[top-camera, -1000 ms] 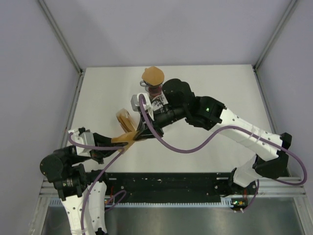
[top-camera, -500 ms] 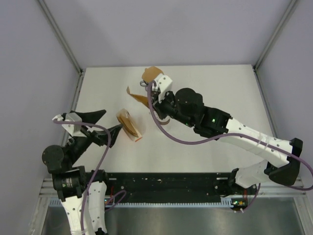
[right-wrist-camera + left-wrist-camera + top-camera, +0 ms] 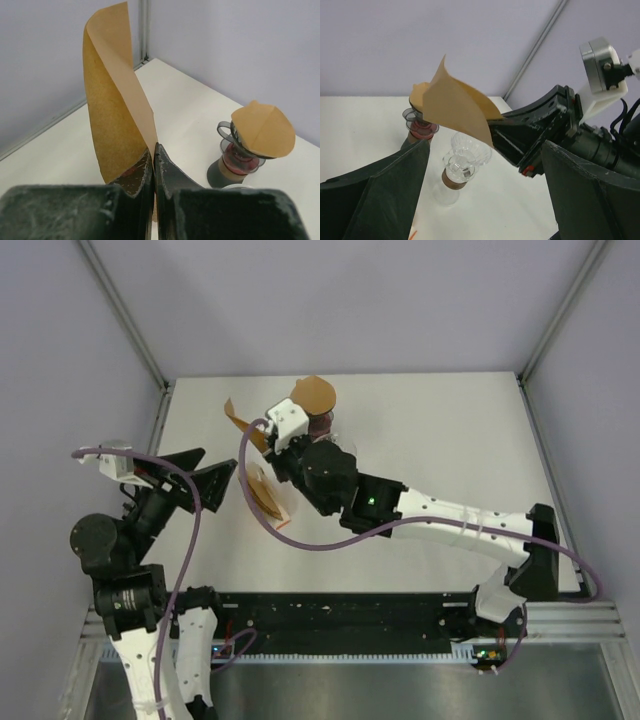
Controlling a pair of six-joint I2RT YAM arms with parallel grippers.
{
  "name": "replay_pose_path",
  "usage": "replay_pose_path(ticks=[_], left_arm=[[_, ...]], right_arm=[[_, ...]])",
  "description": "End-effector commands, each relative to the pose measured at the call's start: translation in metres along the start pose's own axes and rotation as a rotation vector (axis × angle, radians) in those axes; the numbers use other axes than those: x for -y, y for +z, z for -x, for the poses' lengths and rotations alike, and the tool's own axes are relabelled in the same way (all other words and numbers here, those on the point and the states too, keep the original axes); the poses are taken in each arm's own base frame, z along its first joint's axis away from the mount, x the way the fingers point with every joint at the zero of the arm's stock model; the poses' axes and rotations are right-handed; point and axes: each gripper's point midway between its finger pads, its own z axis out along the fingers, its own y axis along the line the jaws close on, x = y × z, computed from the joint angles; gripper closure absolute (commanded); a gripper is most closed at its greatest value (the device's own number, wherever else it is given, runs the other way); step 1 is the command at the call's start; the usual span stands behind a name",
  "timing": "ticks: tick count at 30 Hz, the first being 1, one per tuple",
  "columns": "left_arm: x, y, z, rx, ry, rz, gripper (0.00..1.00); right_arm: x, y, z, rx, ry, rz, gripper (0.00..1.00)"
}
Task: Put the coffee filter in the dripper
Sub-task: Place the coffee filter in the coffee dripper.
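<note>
My right gripper [image 3: 154, 148] is shut on the lower edge of a brown paper coffee filter [image 3: 112, 100], which stands up curled from the jaws. From above, the right gripper [image 3: 255, 437] holds the filter [image 3: 236, 419] over the table's back left. The left wrist view shows the filter [image 3: 455, 107] hanging above and in front of a clear glass dripper [image 3: 467, 150], which is empty and stands on a clear base. My left gripper [image 3: 200, 478] is open and empty, drawn back at the left, its jaws framing the clear dripper. The right arm hides that dripper from above.
A dark dripper [image 3: 318, 420] on a reddish base stands at the back with another brown filter [image 3: 314, 394] in it, also seen as the dark dripper [image 3: 239, 150]. A stack of brown filters [image 3: 268, 494] lies on the table between the arms. The left wall rail [image 3: 150, 475] is close.
My left gripper has opened and pulled back to the left. My right gripper has carried the filter from the table's front toward the back left.
</note>
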Motion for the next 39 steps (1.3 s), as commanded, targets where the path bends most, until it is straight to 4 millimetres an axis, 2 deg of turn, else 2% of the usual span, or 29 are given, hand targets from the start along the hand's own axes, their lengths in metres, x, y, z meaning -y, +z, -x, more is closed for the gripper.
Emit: replay_pose_path(ticks=[1,2,4,7,10,15,20,24,29,33,35,39], left_arm=[[-0.013,0.004,0.006,0.003,-0.092,0.096,0.03],[-0.019,0.004,0.002,-0.01,-0.098,0.117,0.1],[-0.028,0.006,-0.005,-0.03,-0.124,0.144,0.28],[-0.032,0.008,-0.011,-0.047,-0.162,0.144,0.41],[-0.033,0.008,-0.013,-0.051,-0.172,0.148,0.42],[-0.029,0.01,-0.008,-0.039,-0.173,0.128,0.31],[-0.027,0.01,-0.01,-0.04,-0.185,0.115,0.28],[-0.033,0.012,-0.013,-0.048,-0.197,0.131,0.33],[-0.043,0.014,-0.018,-0.057,-0.216,0.163,0.39],[-0.051,0.012,-0.021,-0.061,-0.214,0.21,0.46],[-0.058,0.009,-0.024,-0.069,-0.208,0.249,0.55],[-0.074,0.003,-0.031,-0.094,-0.186,0.342,0.84]], right_arm=[[-0.014,0.003,0.04,0.096,0.022,-0.006,1.0],[-0.017,0.004,0.04,0.094,0.012,-0.005,1.0],[-0.026,0.003,0.04,0.091,-0.005,0.005,1.0],[-0.037,0.004,0.037,0.08,-0.017,0.028,1.0],[-0.041,0.005,0.036,0.074,-0.024,0.041,1.0],[-0.047,0.009,0.03,0.057,-0.051,0.038,1.0],[-0.051,0.012,0.028,0.05,-0.069,0.043,1.0],[-0.059,0.011,0.032,0.062,-0.067,0.082,1.0],[-0.08,0.01,0.027,0.05,-0.102,0.143,1.0],[-0.09,0.008,0.026,0.052,-0.126,0.169,1.0],[-0.089,0.008,0.024,0.047,-0.137,0.162,1.0],[-0.078,0.005,0.026,0.053,-0.135,0.128,1.0]])
